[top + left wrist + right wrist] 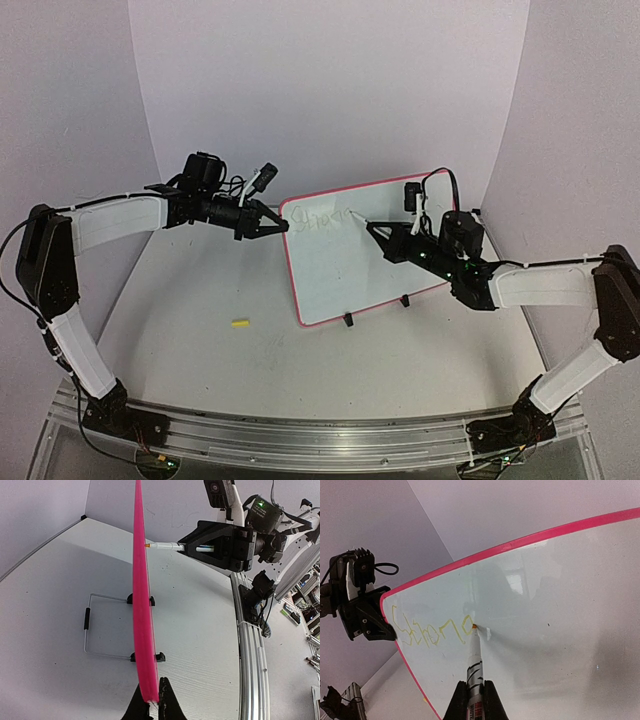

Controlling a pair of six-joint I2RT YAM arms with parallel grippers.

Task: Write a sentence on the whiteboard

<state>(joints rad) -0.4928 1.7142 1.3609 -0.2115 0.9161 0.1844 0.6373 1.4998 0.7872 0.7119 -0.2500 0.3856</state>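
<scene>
left gripper (154,707): jaws pinched shut on the pink rim of the whiteboard (350,275), left edge near the top corner. That is a one-edge hold only.

Small yellow piece (239,323) lies loose on the table (250,380), well apart from the board. It may be the cap, can't tell.

The board stands right of centre on its black feet (348,320), leaning back.

The sentence (432,630) is faint yellow in the top left corner and reads roughly "Stron" plus one more letter. The nib of the marker (474,652) touches the board at that last letter. right gripper (475,692): clamped tight on the marker barrel.

Risks:
- Too much nib pressure could pivot the board about the left clamp or skid it on its feet, giving wobbly strokes.
- Sideways strokes could twist the barrel in the jaws.
- The pale ink makes legibility hard to verify.

Room: there is plenty of bare board to the right of and below the writing. The right rim sits near the right wrist and the side wall, so the end of a line looks tight.
</scene>
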